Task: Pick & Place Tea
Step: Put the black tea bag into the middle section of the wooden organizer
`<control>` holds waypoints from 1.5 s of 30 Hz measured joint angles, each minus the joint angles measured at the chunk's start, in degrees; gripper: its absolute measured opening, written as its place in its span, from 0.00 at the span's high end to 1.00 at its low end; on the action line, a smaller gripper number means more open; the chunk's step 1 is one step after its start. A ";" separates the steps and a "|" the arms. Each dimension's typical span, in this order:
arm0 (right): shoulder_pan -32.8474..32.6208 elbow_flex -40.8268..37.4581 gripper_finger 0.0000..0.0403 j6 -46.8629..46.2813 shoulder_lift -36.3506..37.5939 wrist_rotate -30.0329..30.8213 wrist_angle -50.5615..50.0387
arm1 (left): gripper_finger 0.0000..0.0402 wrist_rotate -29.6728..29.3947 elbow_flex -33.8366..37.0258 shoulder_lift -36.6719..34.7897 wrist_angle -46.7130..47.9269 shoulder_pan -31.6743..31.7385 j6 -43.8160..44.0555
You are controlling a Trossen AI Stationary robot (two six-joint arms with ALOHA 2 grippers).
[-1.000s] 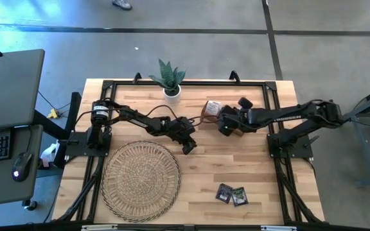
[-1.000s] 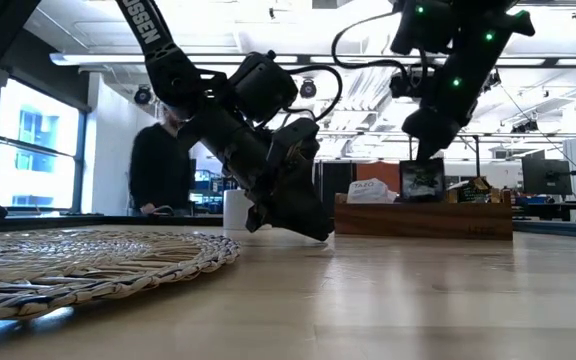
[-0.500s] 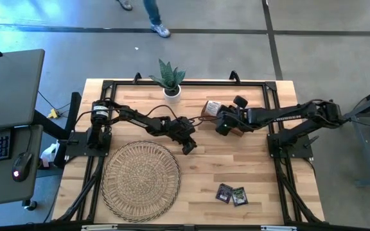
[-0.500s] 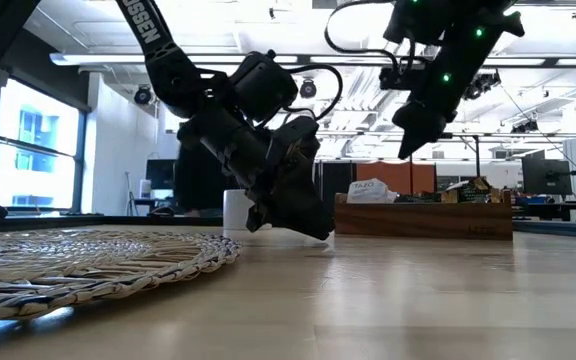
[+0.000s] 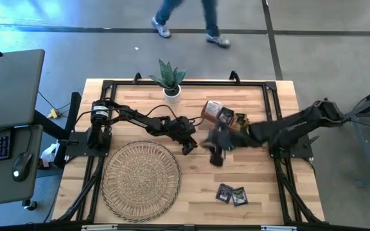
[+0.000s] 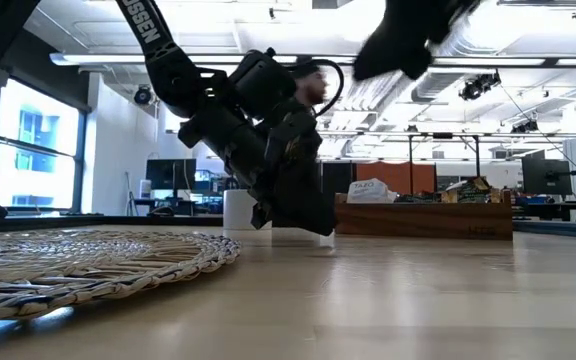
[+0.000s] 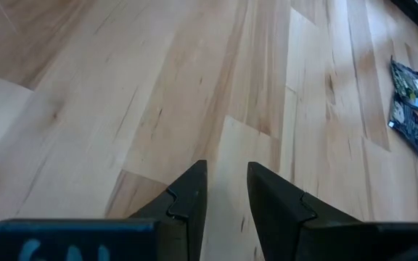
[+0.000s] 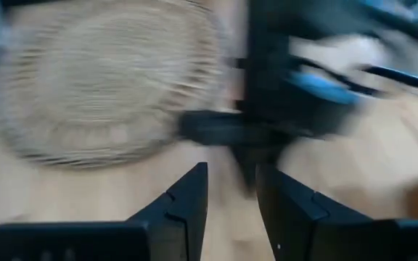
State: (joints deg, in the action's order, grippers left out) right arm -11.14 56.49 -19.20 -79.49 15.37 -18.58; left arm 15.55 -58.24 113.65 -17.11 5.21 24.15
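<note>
Two dark tea sachets (image 5: 223, 192) (image 5: 238, 196) lie flat on the table near its front edge; they also show in the left wrist view (image 7: 410, 83). More tea sachets (image 5: 225, 115) sit in the brown wooden tray (image 5: 209, 108) at the far middle. My right gripper (image 5: 216, 156), blurred, hangs open above the table between the tray and the two sachets, with nothing between its fingers (image 8: 228, 188). My left gripper (image 5: 188, 147) stays low over the table's middle, open by a narrow gap and empty (image 7: 226, 177).
A big round woven mat (image 5: 140, 179) covers the near left of the table. A potted plant (image 5: 171, 80) stands at the far edge. Bare wood lies between the mat and the two sachets. A person (image 5: 185, 19) walks past beyond the far edge.
My right gripper has left the tray and swung fast toward the table's near edge and a little to the left, rising and tipping less steeply down. The dark sachet that stood under its fingers at the tray no longer sticks up there. My left arm has kept still.
</note>
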 joint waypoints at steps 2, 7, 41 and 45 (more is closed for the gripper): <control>-4.67 0.02 0.72 -0.12 -0.53 1.24 2.52 | 0.75 0.01 0.00 0.00 0.09 0.00 -0.02; -14.84 0.06 0.72 -4.80 -6.59 6.15 8.96 | 0.75 0.00 0.00 0.00 -0.07 0.00 -0.10; -29.87 -0.44 0.72 -34.85 -17.94 -21.58 -22.53 | 0.75 3.87 -0.02 -0.02 -4.70 0.00 1.90; -29.85 -1.18 0.72 -34.97 -18.02 -19.15 -22.07 | 0.75 6.63 -0.02 -0.02 -7.53 0.00 3.18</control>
State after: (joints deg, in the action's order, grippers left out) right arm -40.99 55.31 -54.18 -97.51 -3.77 -40.65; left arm 22.18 -58.26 113.62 -24.64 5.21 27.33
